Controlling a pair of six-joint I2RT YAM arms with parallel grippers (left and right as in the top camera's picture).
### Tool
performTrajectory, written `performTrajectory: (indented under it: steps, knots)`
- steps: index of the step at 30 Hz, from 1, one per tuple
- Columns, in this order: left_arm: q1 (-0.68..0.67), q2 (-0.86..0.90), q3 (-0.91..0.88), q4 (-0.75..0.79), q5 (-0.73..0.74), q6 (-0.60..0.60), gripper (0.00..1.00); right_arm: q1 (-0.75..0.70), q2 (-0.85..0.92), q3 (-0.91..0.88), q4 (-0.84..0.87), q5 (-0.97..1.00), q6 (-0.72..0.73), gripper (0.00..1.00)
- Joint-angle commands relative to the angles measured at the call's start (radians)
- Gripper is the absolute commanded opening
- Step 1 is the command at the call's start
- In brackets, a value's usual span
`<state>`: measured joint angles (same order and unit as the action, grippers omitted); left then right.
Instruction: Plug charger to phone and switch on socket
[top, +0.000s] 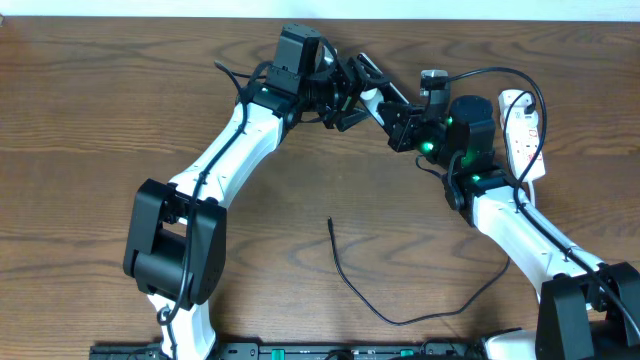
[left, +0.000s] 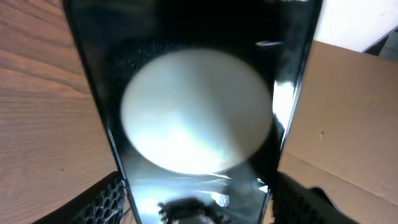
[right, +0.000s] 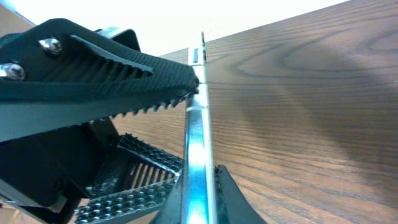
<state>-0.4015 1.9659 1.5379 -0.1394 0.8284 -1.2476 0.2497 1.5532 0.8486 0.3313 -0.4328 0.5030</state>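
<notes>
The phone (top: 372, 82) is held off the table at the back centre, between both grippers. My left gripper (top: 345, 100) is closed across its width. In the left wrist view the glossy screen (left: 199, 124) fills the frame with a round white reflection, a finger (left: 102, 199) at each side. My right gripper (top: 398, 118) is closing on the phone's thin edge (right: 198, 124), which shows edge-on between its fingertips (right: 233, 199). The charger (top: 385, 310) lies loose on the table in front, its plug tip (top: 331, 221) pointing away. The white socket (top: 522, 130) lies at the back right.
The left gripper's toothed black finger (right: 106, 74) crosses the right wrist view beside the phone. A cardboard surface (left: 348, 124) shows to the right in the left wrist view. The table's back edge (top: 150, 22) runs close behind the grippers.
</notes>
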Motion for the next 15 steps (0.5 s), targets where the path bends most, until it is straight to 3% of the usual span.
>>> performTrajectory:
  steps: [1, 2, 3, 9, 15]
  knots:
    - [-0.009, -0.014, 0.022, 0.013, 0.053, 0.047, 0.74, 0.006, 0.005, 0.018, -0.001, -0.029, 0.017, 0.01]
    - [-0.009, -0.014, 0.022, 0.013, 0.054, 0.048, 0.85, 0.006, 0.005, 0.018, -0.004, -0.029, 0.017, 0.01]
    - [-0.008, -0.014, 0.022, 0.013, 0.058, 0.056, 0.88, 0.006, 0.005, 0.018, -0.007, -0.029, 0.017, 0.01]
    - [0.013, -0.014, 0.022, 0.014, 0.134, 0.104, 0.90, -0.011, 0.005, 0.018, -0.008, -0.029, 0.042, 0.01]
    - [0.060, -0.014, 0.022, 0.097, 0.340, 0.152, 0.90, -0.071, 0.005, 0.018, -0.001, -0.029, 0.127, 0.01]
